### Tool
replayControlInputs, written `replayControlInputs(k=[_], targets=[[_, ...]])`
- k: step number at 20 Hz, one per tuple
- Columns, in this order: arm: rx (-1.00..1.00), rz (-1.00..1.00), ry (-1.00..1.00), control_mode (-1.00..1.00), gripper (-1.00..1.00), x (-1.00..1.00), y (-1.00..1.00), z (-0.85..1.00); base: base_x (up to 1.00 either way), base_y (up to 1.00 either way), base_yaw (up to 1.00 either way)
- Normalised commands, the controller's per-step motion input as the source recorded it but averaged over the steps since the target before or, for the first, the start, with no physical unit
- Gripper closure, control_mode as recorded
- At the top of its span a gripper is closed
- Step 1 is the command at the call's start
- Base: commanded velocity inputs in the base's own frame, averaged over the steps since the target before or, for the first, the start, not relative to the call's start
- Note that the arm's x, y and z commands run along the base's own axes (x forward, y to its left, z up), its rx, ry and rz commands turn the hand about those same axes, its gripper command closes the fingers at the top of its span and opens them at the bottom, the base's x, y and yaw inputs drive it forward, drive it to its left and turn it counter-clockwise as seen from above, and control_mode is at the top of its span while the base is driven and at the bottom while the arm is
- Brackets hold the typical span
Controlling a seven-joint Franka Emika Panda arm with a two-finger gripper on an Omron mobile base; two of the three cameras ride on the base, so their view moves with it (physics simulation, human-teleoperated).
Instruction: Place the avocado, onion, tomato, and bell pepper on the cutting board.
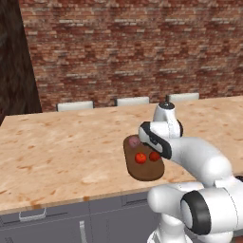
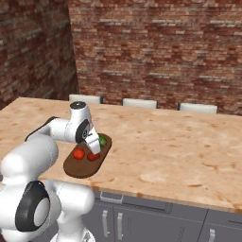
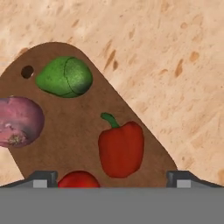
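Cutting board [image 3: 74, 144] carries all four in the hand view: avocado [image 3: 64, 77] at 11 o'clock, onion [image 3: 18, 121] at 9, bell pepper [image 3: 121, 148] centre, tomato [image 3: 78, 180] at 6. Gripper [image 3: 111, 180] jaws apart, empty. No writing is legible.

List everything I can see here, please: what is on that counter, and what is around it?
board: 1, dark brown, on the counter's near part, a hole at one end
avocado: 1, green, on the board by the hole
onion: 1, pinkish-purple, on the board beside the avocado
pepper: 1, red with green stem, on the board
tomato: 1, bright red, on the board, between the fingertips in the hand view
counter: 1, pale speckled, long
cabinets: grey, with handles, under the counter
chairs: 3 white backs, behind the counter
wall: red brick, at the back
gripper: 1, dark tips, spread wide above the board, holding nothing
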Motion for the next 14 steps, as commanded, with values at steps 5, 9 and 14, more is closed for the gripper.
replayControlInputs(k=[5, 9, 14], targets=[[0.00, 0.00, -0.23, -1.00, -1.00, -0.42, 0.00, 0.49, 0.00, 0.00, 0.00], [0.00, 0.00, -0.25, -1.00, -1.00, -0.51, 0.00, 0.50, 0.00, 0.00, 0.00], [-0.01, 0.00, -0.28, -1.00, -1.00, -0.59, 0.00, 0.48, 0.00, 0.00, 0.00]])
